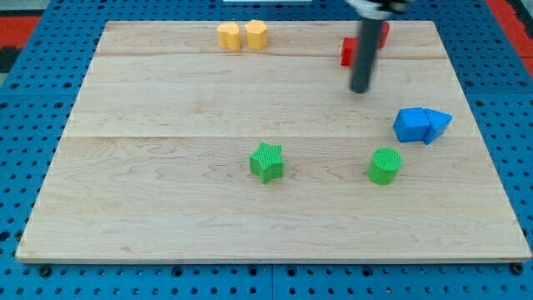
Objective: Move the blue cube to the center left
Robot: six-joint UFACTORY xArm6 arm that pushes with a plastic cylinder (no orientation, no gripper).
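The blue cube sits at the view's right, at mid height, touching a blue wedge-shaped block on its right side. My tip is the lower end of the dark rod, above and to the left of the blue cube, clear of it. The rod partly hides the red blocks behind it.
A red block and another red block lie near the view's top right. Two yellow blocks stand at the top centre. A green star and a green cylinder lie below the middle of the wooden board.
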